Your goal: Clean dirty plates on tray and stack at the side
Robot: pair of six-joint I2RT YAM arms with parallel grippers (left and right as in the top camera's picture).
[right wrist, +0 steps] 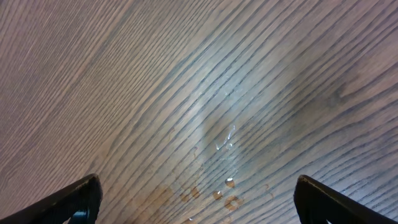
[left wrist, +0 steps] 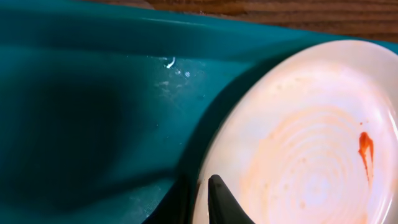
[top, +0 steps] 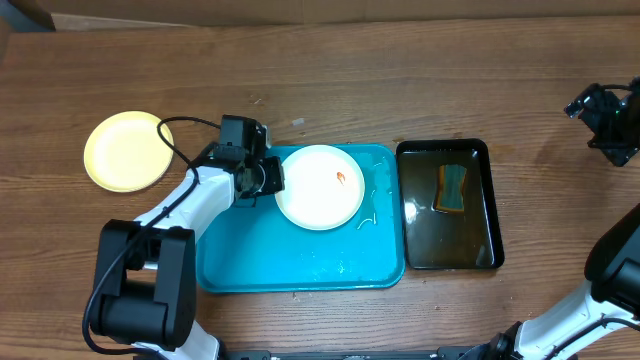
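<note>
A white plate (top: 320, 190) with a small orange-red smear (top: 341, 178) lies on the turquoise tray (top: 260, 260), in its upper right part. My left gripper (top: 272, 178) is shut on this plate's left rim. In the left wrist view one finger (left wrist: 208, 193) lies on top of the plate (left wrist: 311, 143), whose rim casts a shadow on the tray (left wrist: 93, 93). A pale yellow-green plate (top: 125, 150) sits on the table left of the tray. A third plate is not visible. My right gripper (top: 610, 115) is open and empty at the far right, over bare wood (right wrist: 196, 199).
A black tray (top: 492, 150) of murky water stands right of the turquoise tray, with a sponge (top: 454, 188) in it. Water droplets lie on the turquoise tray's floor (top: 340, 265) and on the wood under the right gripper (right wrist: 230, 183).
</note>
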